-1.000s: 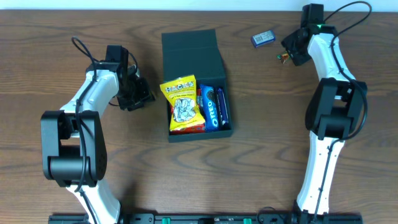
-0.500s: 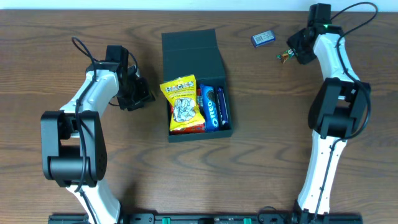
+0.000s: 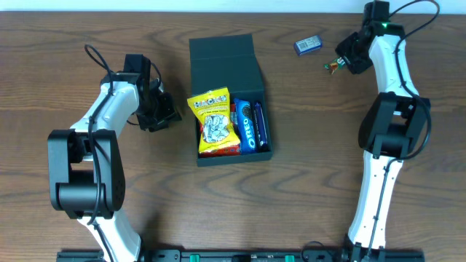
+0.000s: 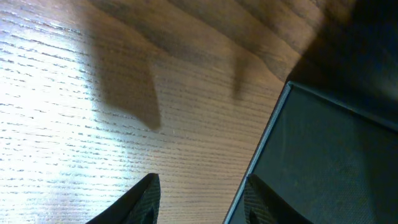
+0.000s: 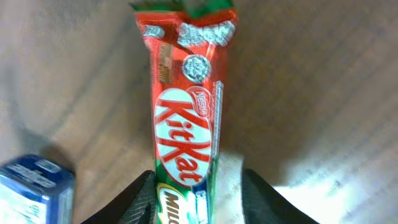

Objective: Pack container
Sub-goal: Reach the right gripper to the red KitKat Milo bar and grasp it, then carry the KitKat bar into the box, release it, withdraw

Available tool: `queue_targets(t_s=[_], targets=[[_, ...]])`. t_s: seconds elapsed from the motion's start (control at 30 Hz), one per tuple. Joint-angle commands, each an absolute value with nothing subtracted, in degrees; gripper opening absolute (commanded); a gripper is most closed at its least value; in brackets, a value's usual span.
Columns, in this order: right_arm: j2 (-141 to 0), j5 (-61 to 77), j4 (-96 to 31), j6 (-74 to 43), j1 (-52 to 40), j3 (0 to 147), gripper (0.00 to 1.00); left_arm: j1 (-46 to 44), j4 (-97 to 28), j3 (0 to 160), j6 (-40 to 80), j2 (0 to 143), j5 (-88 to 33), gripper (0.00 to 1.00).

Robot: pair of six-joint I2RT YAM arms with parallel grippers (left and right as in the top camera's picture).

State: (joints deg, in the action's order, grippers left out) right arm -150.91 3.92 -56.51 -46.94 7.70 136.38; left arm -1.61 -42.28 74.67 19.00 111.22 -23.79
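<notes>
at least four snacks lie in the container [image 3: 222,65], which sits mid-table with its lid thrown back to the far side: among them a yellow packet [image 3: 215,120] on the left, an oreo pack [image 3: 250,125] on the right. from overhead the right gripper [image 3: 342,61], far right, shows only a scrap of colour at its tip. its wrist camera makes that out as a kitkat [image 5: 185,124], its near end between part-open fingers, with a blue packet [image 5: 34,186] just left of it. the left gripper [image 4: 199,205] is parted and holds nothing, over the table [image 4: 74,124] just beside the container's left side; whether a finger touches it i cannot tell.
</notes>
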Motion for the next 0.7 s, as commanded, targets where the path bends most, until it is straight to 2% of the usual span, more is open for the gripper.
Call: queue_targets(t_s=[0.0, 0.17, 0.4, 0.67], targets=[[-153.49, 2.31, -59.61, -43.88, 7.86, 136.42, 0.43, -1.41, -42.89, 74.78, 17.63, 110.56, -23.4, 0.45], [-153.49, 0.84, -62.72, -42.09, 7.86, 136.42, 0.43, -1.41, -42.87, 74.78, 16.67, 110.56, -23.4, 0.45], [-153.49, -0.05, -66.17, -40.97, 7.86, 136.42, 0.29, -1.41, -43.05, 74.78, 16.4, 110.56, -23.4, 0.45], [-153.47, -0.21, -67.09, -38.41, 7.79, 136.49, 0.25, -1.41, -43.05, 74.78, 16.21, 110.56, -23.4, 0.45]])
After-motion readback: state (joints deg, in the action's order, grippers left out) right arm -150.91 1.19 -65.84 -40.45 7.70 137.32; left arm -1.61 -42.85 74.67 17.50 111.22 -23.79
